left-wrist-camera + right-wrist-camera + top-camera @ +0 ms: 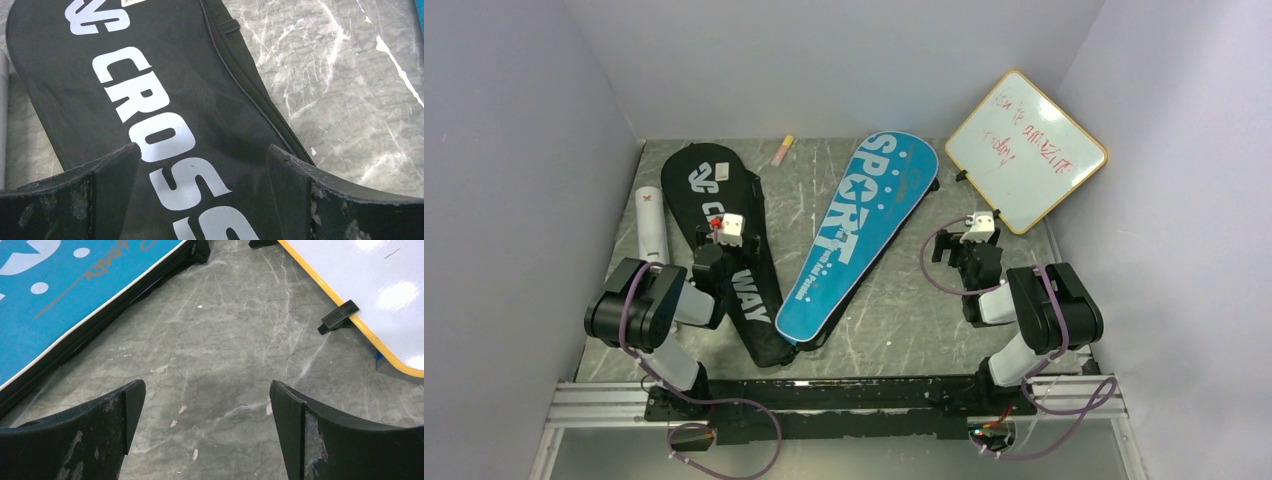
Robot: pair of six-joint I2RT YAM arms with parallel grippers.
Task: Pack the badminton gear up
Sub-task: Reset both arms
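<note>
Left claw [202, 165] spread wide, empty, over the black cover [165, 90]; right claw [207, 405] released above the table [215, 340]. Only the overhead catches the marker [782, 150], far side.

Open end effector [202, 195] over blk cover [100, 100]

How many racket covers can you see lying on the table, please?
2. The black CROSSWAY cover lies on the left side, and the blue SPORT cover lies diagonally at the centre, to its right. Another could be hidden underneath them, though none shows.
</note>
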